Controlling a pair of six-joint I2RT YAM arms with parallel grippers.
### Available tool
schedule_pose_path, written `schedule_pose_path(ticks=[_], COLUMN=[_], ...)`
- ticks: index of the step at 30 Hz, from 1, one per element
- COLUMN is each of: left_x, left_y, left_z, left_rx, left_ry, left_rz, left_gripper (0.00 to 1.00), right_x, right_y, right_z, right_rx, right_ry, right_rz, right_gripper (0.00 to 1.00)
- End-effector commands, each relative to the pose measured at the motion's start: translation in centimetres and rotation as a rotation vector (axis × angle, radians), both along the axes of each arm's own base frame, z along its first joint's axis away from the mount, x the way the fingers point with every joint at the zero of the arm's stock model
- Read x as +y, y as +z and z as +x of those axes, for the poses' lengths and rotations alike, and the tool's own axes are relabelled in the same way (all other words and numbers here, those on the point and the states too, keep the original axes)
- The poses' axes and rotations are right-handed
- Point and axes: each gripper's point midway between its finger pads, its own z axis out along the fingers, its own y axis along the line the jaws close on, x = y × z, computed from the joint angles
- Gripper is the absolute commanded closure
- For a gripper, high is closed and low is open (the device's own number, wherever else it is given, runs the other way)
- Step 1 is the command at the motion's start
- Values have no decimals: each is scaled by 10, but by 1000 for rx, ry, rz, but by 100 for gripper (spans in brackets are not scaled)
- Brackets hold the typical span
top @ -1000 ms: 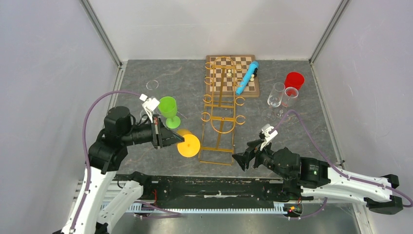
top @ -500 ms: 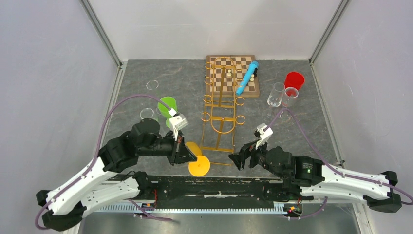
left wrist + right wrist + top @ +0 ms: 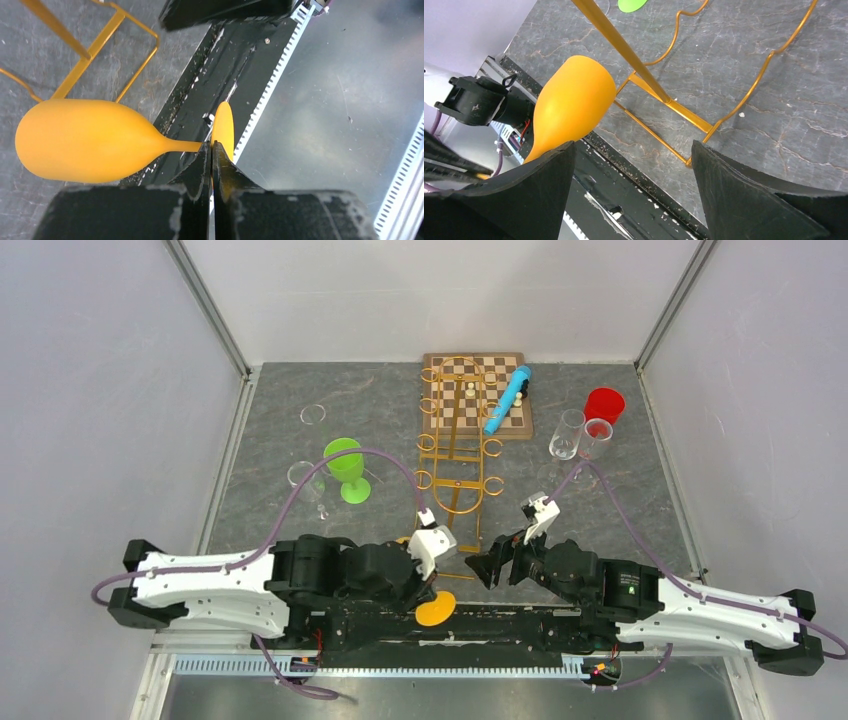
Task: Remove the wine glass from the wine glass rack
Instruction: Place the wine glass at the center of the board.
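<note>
The orange wine glass (image 3: 85, 140) lies sideways off the gold wine glass rack (image 3: 455, 455), held over the table's near edge. My left gripper (image 3: 210, 145) is shut on its thin stem, just in front of the round foot (image 3: 435, 609). In the top view the left gripper (image 3: 425, 575) covers most of the bowl. The rack's wire base (image 3: 95, 47) lies just beyond the bowl. My right gripper (image 3: 480, 568) stands open beside the rack's base corner, with nothing between its fingers. The right wrist view shows the orange wine glass (image 3: 571, 102) left of the rack's wires (image 3: 644, 75), with the right gripper (image 3: 632, 145) wide open.
A green wine glass (image 3: 346, 462) and a clear glass (image 3: 303, 476) stand at the left. Two clear glasses (image 3: 567, 433) and a red cup (image 3: 604, 403) stand at the right. A chessboard (image 3: 505, 415) with a blue tube (image 3: 508, 398) lies behind the rack.
My left arm has swung down and to the right, carrying the orange wine glass from beside the rack to the table's near edge. My right gripper has shifted slightly left.
</note>
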Motion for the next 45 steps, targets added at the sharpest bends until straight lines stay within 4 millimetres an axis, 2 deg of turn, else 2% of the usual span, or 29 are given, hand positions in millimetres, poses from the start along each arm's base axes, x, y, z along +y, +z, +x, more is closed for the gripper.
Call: schedule_pose_path(ticks=[1,8,17,30,34,45], left_x=[-20,-41,-62,-83,-87,-82], left_y=[40,40,32,31,30,34], left_z=[7,-18,-34,-43,-43,-31], left_rx=[-147,-248,-367,-523,-560,-630], left_ry=[55,-14,-58,-63,-53,24], left_rz=[-81,-20,71,130,151,167], left_gripper=[98,98,98,98,98,98], right_x=[11,19,29,40,41,44], right_y=[22,20,12,-8,-13,-20], right_z=[-4,-17,-40,-70,-76,-88], right_rx=[21,56,119,223,246,284], right_ry=[21,96,217,364,392,444], right_rz=[96,110,137,115,114,140], right_gripper=[13,14,16,21,25,49])
